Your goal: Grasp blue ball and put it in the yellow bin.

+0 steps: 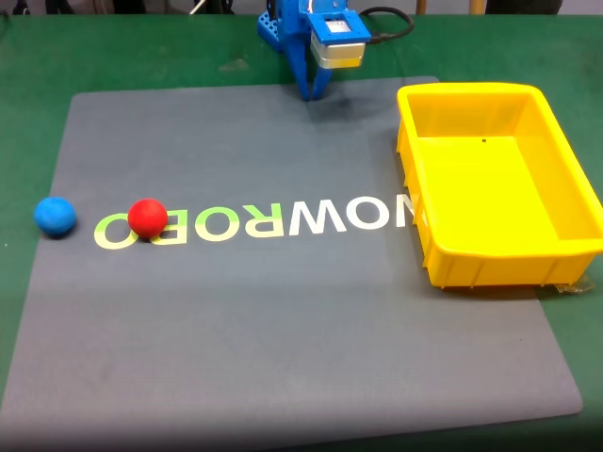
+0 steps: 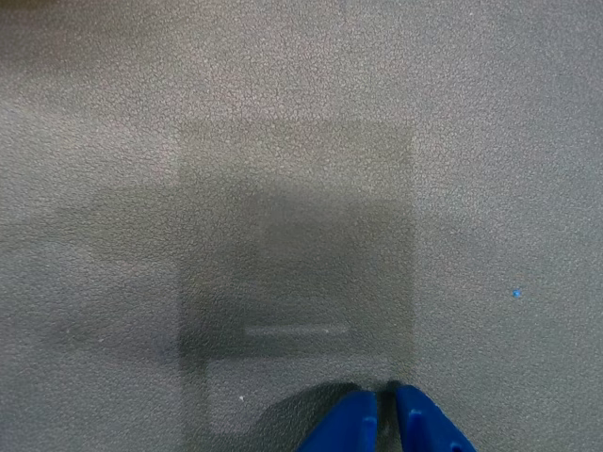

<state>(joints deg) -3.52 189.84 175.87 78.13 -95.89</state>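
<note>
The hand is hanging nearly closed and empty at the mat's far edge; the blue ball is sitting well apart, by the left edge.

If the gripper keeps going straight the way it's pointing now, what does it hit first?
Probably just the grey mat: the gripper points down at bare mat near its far edge, with neither ball nor the yellow bin in that line.

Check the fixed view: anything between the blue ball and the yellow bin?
Yes. The red ball sits on the mat just right of the blue ball, on the straight line toward the yellow bin. Lifting over it should avoid contact.
</note>
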